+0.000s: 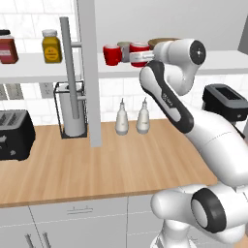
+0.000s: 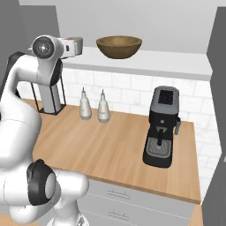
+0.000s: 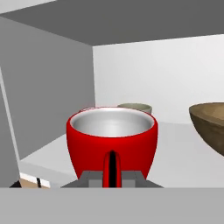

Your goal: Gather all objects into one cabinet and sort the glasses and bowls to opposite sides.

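- The claw (image 3: 112,175) is squeezing the handle of a shiny red cup (image 3: 112,142), and the cup is sitting right in front of it, just over the white shelf board (image 3: 183,153) inside the cabinet.
- I think the robot is doing the "put the cup in the cabinet" step. This cup is looking almost in place.
- Next, I think the claw is going to need to set the cup flat on the shelf, let go, and pull straight back without bumping it.
- Behind the held cup, a dull grey-green cup (image 3: 136,107) is peeking out. It is looking smooth and small.
- In the left base view, another red cup (image 1: 112,54) is standing on the shelf, just to one side of the held one.
- On the other side of the claw, the brown wooden bowl (image 3: 211,124) is sitting near. It is wide, round and shallow, with a lighter inside.
- The shelf is looking flat, white and smooth, and the cabinet walls are plain grey.
- Well below the claw, two white shakers (image 1: 131,117) are standing on the wooden counter (image 1: 121,164).
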Robot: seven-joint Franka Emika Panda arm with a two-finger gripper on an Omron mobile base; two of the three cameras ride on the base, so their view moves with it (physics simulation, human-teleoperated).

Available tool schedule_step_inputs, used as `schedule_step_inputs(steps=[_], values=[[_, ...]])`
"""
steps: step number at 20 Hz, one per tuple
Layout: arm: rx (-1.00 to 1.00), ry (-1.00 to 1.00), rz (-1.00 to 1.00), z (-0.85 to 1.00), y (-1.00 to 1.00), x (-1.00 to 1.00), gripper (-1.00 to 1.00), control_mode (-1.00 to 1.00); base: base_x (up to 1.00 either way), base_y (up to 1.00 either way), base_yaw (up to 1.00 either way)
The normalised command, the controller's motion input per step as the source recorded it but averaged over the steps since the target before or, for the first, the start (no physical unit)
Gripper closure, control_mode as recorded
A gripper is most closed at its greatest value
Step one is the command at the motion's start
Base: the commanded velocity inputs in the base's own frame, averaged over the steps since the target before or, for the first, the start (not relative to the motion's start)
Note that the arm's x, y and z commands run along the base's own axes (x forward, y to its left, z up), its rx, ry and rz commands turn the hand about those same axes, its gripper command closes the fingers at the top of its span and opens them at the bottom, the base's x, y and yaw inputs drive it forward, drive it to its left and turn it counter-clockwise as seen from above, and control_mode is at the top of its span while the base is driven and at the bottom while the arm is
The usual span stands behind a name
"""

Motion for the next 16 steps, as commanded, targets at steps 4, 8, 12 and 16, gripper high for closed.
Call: schedule_step_inputs(steps=[4, 8, 12, 16], values=[[-0.01, 0.00, 0.06, -0.07, 0.00, 0.05, 1.00, -1.00, 0.00, 0.00, 0.00], [-0.01, 0.00, 0.06, -0.11, 0.00, 0.01, 1.00, -1.00, 0.00, 0.00, 0.00], [0.00, 0.00, 0.05, -0.01, 0.00, 0.06, 1.00, -1.00, 0.00, 0.00, 0.00], [-0.01, 0.00, 0.03, 0.00, 0.00, 0.14, 1.00, -1.00, 0.00, 0.00, 0.00]])
